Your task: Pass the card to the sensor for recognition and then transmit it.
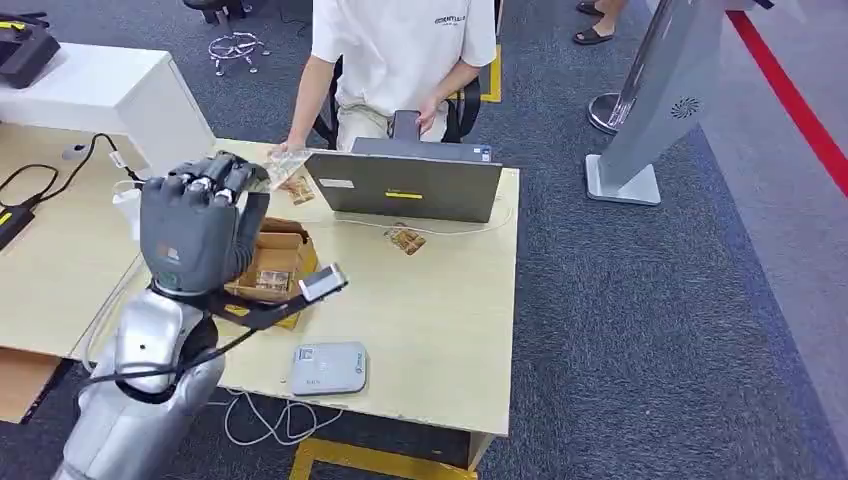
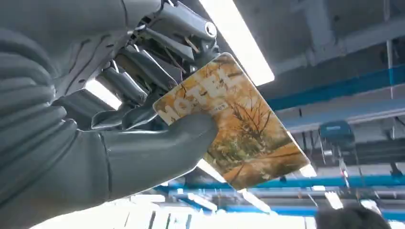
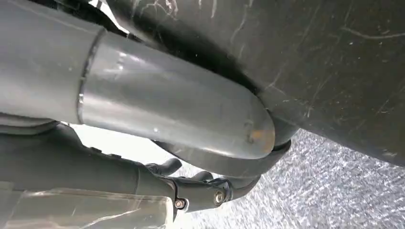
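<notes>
1. I see the light wooden surface (image 1: 440,310) filling the middle of the head view, with grey carpet around it.
2. A person (image 1: 400,50) in a white shirt sits at the far edge of the surface, one hand reaching toward my raised hand.
3. A grey laptop (image 1: 405,185) stands open at the far side, its lid turned toward me.
4. My left hand (image 1: 195,225) is raised above the left part of the surface, back of the hand facing the head camera, fingers pointing toward the person.
5. An open cardboard box (image 1: 275,262) sits just beyond and below that hand, with more cards inside.
6. A pale flat reader (image 1: 328,368) lies near the front edge of the surface, well apart from the hand.
7. The card (image 2: 229,124), printed with "MOTEL" and an autumn scene, is pinched between the thumb and the fingers (image 2: 138,71) of my left hand, held up in the air; in the head view it juts from the fingertips toward the person's hand.
8. A loose card (image 1: 405,240) lies on the surface in front of the laptop.
9. My right hand (image 3: 191,186) hangs low over the carpet; I cannot tell whether it is clenched or released.
</notes>
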Available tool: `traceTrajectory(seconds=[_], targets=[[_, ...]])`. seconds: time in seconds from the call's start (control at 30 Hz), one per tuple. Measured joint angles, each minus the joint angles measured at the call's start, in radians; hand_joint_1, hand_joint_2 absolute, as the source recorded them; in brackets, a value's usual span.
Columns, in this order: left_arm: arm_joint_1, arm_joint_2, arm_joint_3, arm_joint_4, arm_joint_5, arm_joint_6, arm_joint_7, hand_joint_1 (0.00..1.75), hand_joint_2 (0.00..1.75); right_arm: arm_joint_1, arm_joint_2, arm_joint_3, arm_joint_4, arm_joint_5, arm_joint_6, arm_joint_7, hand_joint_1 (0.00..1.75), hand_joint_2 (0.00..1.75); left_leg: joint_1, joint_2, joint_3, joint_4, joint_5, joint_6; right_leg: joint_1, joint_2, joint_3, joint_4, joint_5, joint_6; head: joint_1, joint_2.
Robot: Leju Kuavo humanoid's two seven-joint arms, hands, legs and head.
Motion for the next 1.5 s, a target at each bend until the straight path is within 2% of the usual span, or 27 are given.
traceTrajectory(seconds=[0.07, 0.13, 0.2, 0.23, 0.3, 0.43, 0.77, 1.23, 1.5], targets=[[-0.123, 0.036, 0.002, 0.188, -0.046, 0.020, 0.039, 1.75, 1.75, 0.000, -0.002, 0.013, 0.000, 0.014, 0.000, -0.019, 0.00, 0.00, 0.000, 0.002, 0.000, 0.000, 0.001, -0.001, 0.001, 0.003, -0.001, 0.001, 0.002, 0.000, 0.002, 0.000], [-0.239, 0.074, 0.002, 0.415, -0.056, 0.092, 0.066, 1.75, 1.75, 0.001, -0.005, 0.020, 0.000, 0.018, 0.000, -0.030, 0.00, 0.00, 0.001, 0.005, 0.000, 0.000, 0.002, -0.001, 0.001, 0.007, -0.001, 0.002, 0.004, -0.001, 0.002, 0.000], [-0.314, 0.100, 0.002, 0.624, -0.059, 0.156, 0.084, 1.75, 1.75, 0.002, -0.007, 0.024, 0.000, 0.019, 0.000, -0.026, 0.00, 0.00, 0.001, 0.009, 0.000, 0.000, 0.002, -0.001, 0.001, 0.011, -0.003, 0.002, 0.005, -0.002, -0.001, 0.000], [-0.340, 0.107, 0.001, 0.704, -0.060, 0.162, 0.100, 1.75, 1.75, 0.004, -0.009, 0.025, 0.000, 0.021, 0.000, -0.022, 0.00, 0.00, 0.001, 0.009, 0.000, 0.000, 0.002, -0.001, 0.001, 0.011, -0.004, 0.003, 0.005, -0.002, -0.002, 0.000], [-0.380, 0.113, -0.006, 0.833, -0.062, 0.156, 0.128, 1.75, 1.75, 0.003, -0.010, 0.027, 0.000, 0.021, 0.000, -0.004, 0.00, 0.00, 0.001, 0.008, -0.001, 0.000, 0.002, -0.001, 0.001, 0.010, -0.004, 0.003, 0.004, -0.002, -0.001, 0.000], [-0.426, 0.112, -0.016, 0.957, -0.062, 0.142, 0.144, 1.75, 1.75, 0.002, -0.011, 0.027, 0.000, 0.021, 0.000, 0.005, 0.00, 0.00, 0.001, 0.006, -0.004, 0.000, 0.002, -0.001, 0.001, 0.008, -0.005, 0.002, 0.004, -0.002, 0.000, 0.000], [-0.456, 0.112, -0.025, 1.050, -0.062, 0.137, 0.145, 1.75, 1.75, 0.003, -0.011, 0.027, 0.000, 0.021, 0.000, 0.005, 0.00, 0.00, 0.001, 0.006, -0.004, 0.000, 0.002, -0.001, 0.001, 0.008, -0.005, 0.002, 0.004, -0.002, -0.001, 0.000], [-0.462, 0.111, -0.026, 1.068, -0.062, 0.133, 0.146, 1.75, 1.75, 0.003, -0.011, 0.027, 0.000, 0.021, 0.000, 0.005, 0.00, 0.00, 0.001, 0.007, -0.005, 0.000, 0.002, -0.001, 0.001, 0.009, -0.007, 0.002, 0.004, -0.002, -0.001, 0.000], [-0.467, 0.105, -0.030, 1.068, -0.062, 0.115, 0.154, 1.75, 1.75, 0.003, -0.011, 0.029, 0.000, 0.021, 0.000, -0.019, 0.00, 0.00, 0.001, 0.007, -0.006, 0.000, 0.002, -0.001, 0.001, 0.009, -0.007, 0.002, 0.004, -0.002, -0.001, 0.000]])
